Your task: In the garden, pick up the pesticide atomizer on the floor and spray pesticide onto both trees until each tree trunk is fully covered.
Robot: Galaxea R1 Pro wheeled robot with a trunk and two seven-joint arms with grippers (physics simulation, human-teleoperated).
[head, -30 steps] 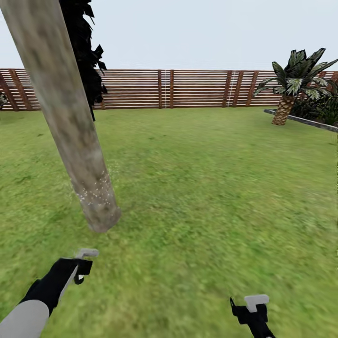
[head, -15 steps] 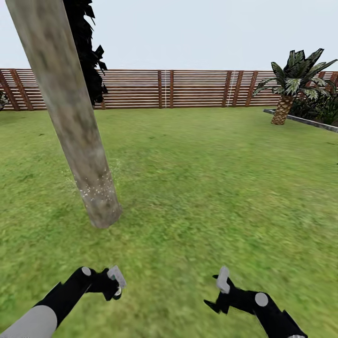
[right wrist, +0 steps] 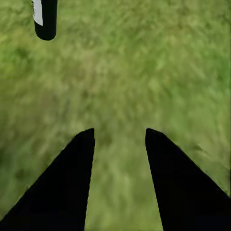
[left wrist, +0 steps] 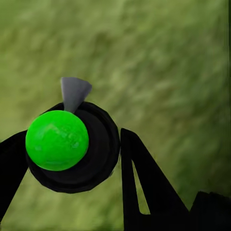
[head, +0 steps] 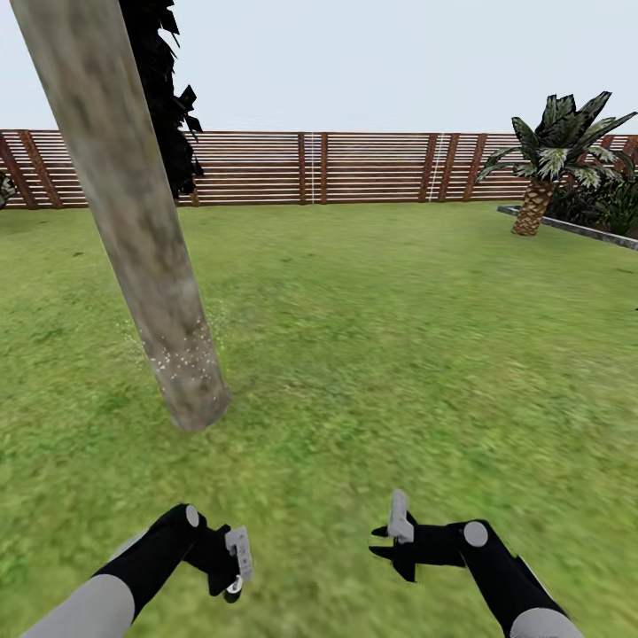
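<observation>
- One tree trunk [head: 133, 221] runs from the upper left of the frame down to the grass left of centre, leaning; white pesticide specks [head: 182, 354] dot its lower part only.
- Left gripper [head: 232, 567] sits at lower left, nearer the trunk — its jaws are clamped on the atomizer [left wrist: 72, 144], a black body with green ball and grey nozzle.
- Right gripper [head: 394, 532] at lower centre-right: jaws apart, over bare floor [head: 399, 354].
- Judgement: the trunk lies up and left of the atomizer, its upper length uncovered.
</observation>
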